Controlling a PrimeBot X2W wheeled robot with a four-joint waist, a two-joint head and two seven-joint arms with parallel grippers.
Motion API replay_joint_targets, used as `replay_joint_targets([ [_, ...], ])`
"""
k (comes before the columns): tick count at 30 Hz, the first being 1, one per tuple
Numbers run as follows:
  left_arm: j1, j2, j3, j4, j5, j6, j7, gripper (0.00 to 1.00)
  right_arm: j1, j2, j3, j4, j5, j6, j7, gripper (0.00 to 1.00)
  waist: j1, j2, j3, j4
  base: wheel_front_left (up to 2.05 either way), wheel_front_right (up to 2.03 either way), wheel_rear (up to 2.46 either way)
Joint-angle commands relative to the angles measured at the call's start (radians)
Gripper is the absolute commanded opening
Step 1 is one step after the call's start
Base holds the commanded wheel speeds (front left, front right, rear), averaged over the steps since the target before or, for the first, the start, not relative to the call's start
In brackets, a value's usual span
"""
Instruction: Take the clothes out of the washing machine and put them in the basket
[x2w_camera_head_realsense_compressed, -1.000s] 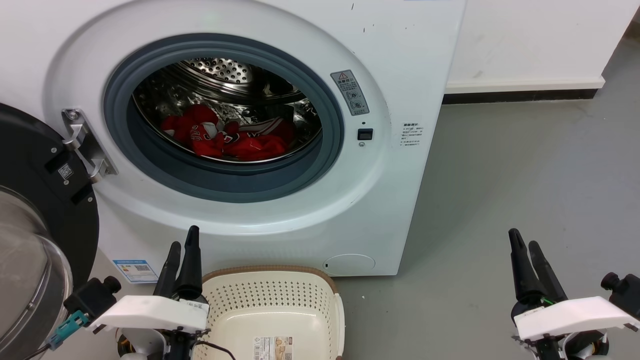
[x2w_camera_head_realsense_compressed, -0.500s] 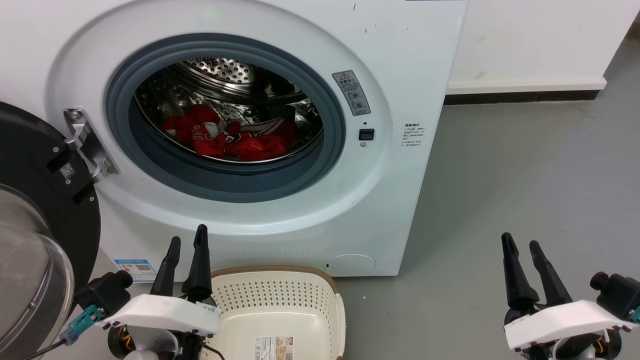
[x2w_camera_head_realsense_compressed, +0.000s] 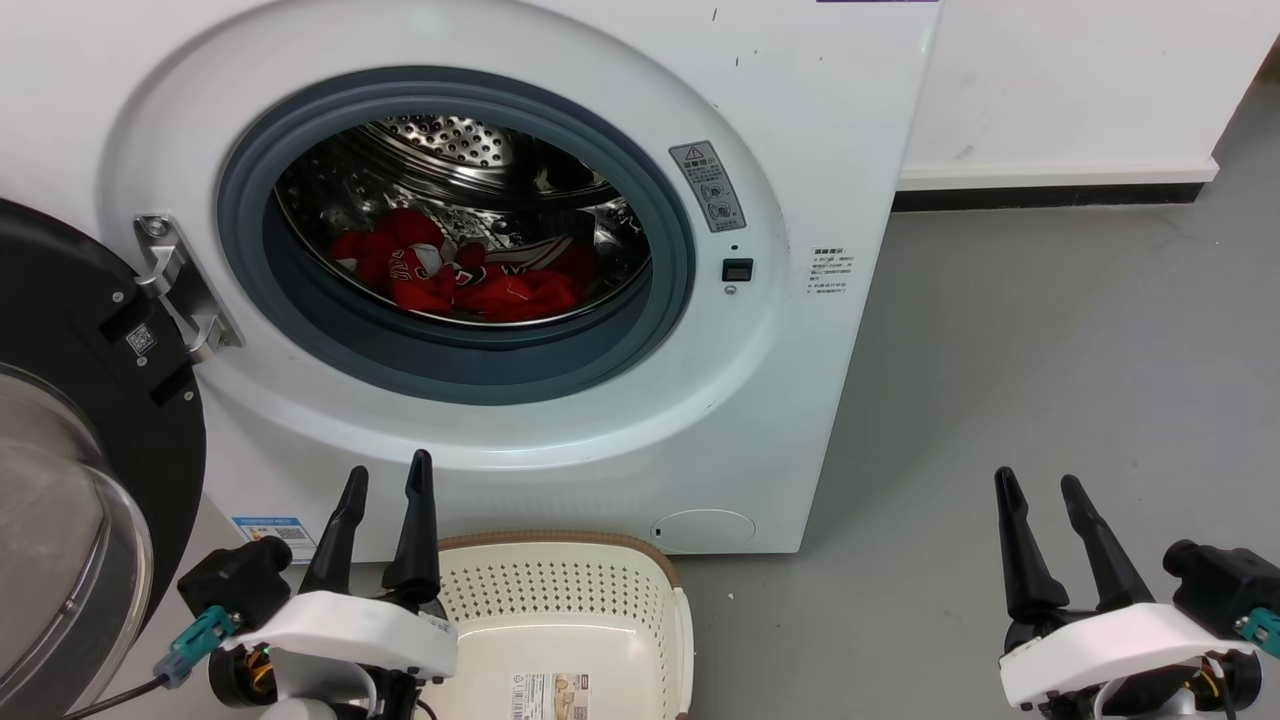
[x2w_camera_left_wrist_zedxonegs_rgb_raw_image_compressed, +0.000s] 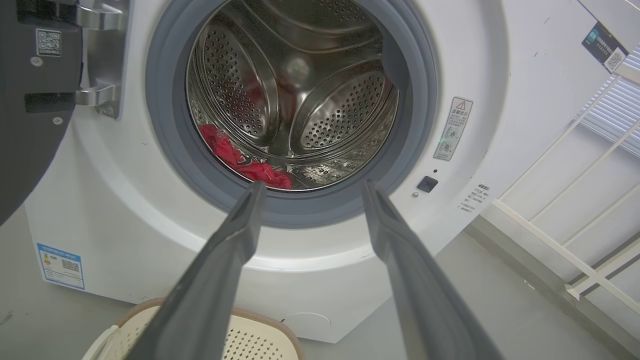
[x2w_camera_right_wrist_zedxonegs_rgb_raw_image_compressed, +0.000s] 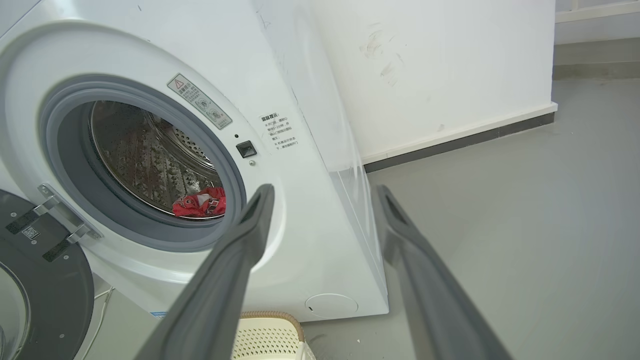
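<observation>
Lower left of head frame, nearest: left gripper, fingers spread, pinching nothing, pointing up toward the washer front. Lower right, same depth: right gripper, likewise spread and unladen, over grey floor, well apart from the machine. Bottom centre, just beside left gripper: basket, close to the washer's foot, paper label showing on base, no cloth inside. Left edge: door swung wide. Centre and above: washer, grey seal ringing the mouth. Farthest, upper centre: clothes, red bundle lying low in the drum. In left wrist frame, seen just above own left fingertip; in right wrist frame, off to the left at a slant.

Step judged: reach not yet begun, nothing taken out. Left gripper better lined up on the mouth. Next move calls for: raise and push forward through the seal with fingers apart, come down on the bundle, close on a thick bunch of fabric rather than one edge, draw back over the lip without snagging, lower into basket.
</observation>
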Motion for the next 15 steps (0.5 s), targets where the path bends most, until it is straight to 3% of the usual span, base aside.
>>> replay_joint_targets([
  [1, -0.01, 0.002, -0.005, -0.005, 0.03, -0.003, -0.01, 1.0, 0.007, 0.001, 0.002, -0.012, -0.031, 0.0, -0.006, 1.0, 0.0, 0.0, 0.0, 0.001, 0.0, 0.0, 0.0],
  [15, -0.003, 0.002, -0.016, 0.018, 0.154, -0.003, -0.042, 1.0, 0.013, 0.001, 0.01, -0.02, -0.159, 0.0, -0.027, 1.0, 0.0, 0.0, -0.003, 0.005, 0.0, 0.0, 0.0],
])
